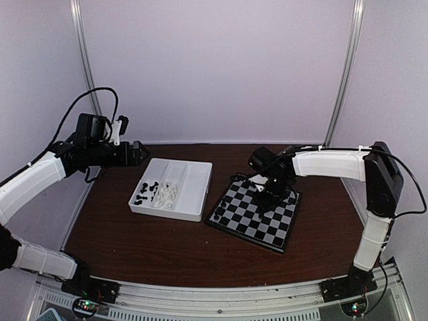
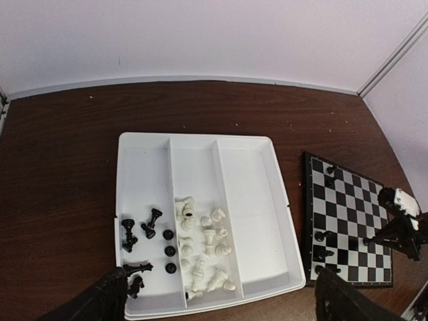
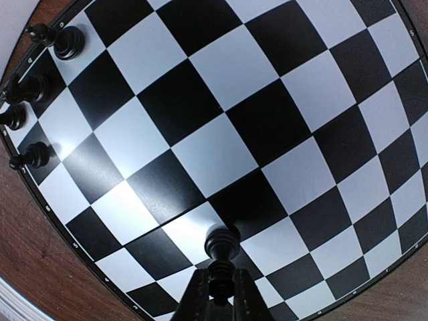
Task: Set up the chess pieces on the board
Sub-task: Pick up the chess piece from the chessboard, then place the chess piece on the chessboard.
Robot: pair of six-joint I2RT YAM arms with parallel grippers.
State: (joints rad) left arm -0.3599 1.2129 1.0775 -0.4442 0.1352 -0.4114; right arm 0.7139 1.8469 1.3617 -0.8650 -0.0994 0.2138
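A black chess piece (image 3: 222, 242) is pinched by its top in the right gripper (image 3: 215, 297), to be stood near the edge of the board (image 3: 200, 154). Four more black pieces (image 3: 63, 41) are grouped at one corner. Beside the board, the left gripper (image 1: 137, 154) is held wide and empty over the tray (image 2: 254, 200) of spare pieces (image 2: 200, 241). The pinched piece's top is hidden, so its kind cannot be told.

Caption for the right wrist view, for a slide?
Right gripper pinching a black chess piece near the board rim, four more black pieces grouped at its left corner.
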